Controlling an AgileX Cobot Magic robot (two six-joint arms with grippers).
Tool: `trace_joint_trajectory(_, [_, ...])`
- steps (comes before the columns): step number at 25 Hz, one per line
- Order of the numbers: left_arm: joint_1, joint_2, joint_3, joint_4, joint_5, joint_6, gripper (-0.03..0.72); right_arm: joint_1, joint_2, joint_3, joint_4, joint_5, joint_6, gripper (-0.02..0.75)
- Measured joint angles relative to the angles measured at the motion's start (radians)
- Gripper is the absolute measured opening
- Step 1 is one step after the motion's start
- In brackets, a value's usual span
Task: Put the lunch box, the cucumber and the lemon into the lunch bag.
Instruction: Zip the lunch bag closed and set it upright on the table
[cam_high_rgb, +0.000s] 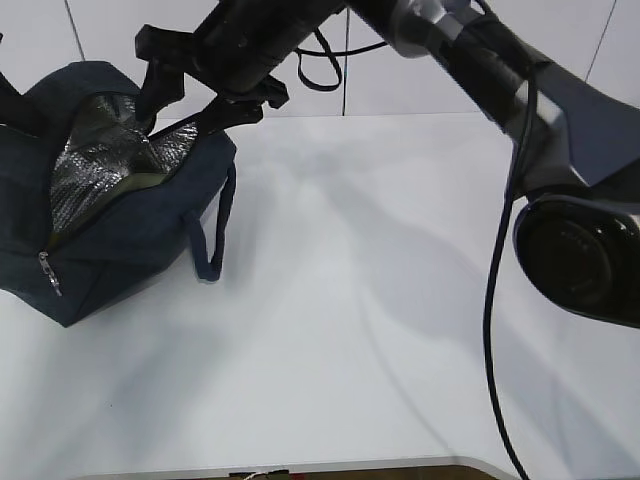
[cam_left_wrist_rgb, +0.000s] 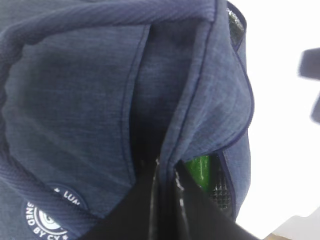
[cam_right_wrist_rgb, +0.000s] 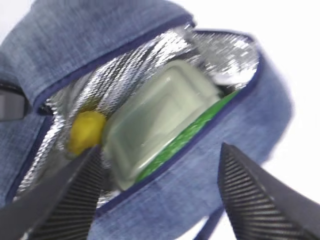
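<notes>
The navy lunch bag (cam_high_rgb: 110, 250) lies open at the table's left, silver lining showing. In the right wrist view the lunch bag (cam_right_wrist_rgb: 200, 175) holds the pale-green-lidded lunch box (cam_right_wrist_rgb: 155, 120). The yellow lemon (cam_right_wrist_rgb: 85, 131) sits at the box's left and the green cucumber (cam_right_wrist_rgb: 192, 131) runs along its right side. My right gripper (cam_right_wrist_rgb: 160, 150) hovers open above the bag's mouth with nothing between its fingers; the exterior view also shows the right gripper (cam_high_rgb: 180, 110) over the opening. My left gripper (cam_left_wrist_rgb: 165, 172) is shut on the bag's fabric rim (cam_left_wrist_rgb: 195, 100), with the cucumber (cam_left_wrist_rgb: 200, 170) just beside it.
The bag's loop handle (cam_high_rgb: 215, 230) hangs on its right side and the zipper pull (cam_high_rgb: 47, 272) dangles at its front left. The right arm (cam_high_rgb: 540, 90) reaches across from the upper right. White table (cam_high_rgb: 380, 330) stretches right of the bag.
</notes>
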Motion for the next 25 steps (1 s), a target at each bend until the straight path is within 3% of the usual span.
trace_joint_trajectory(12, [0.0, 0.0, 0.0, 0.0, 0.006, 0.0, -0.015, 0.032, -0.085, 0.032, -0.227, 0.004, -0.009, 0.57])
trace_joint_trajectory(25, [0.0, 0.0, 0.0, 0.001, 0.015, 0.0, -0.015, 0.089, -0.263, 0.445, -0.367, 0.004, 0.001, 0.57])
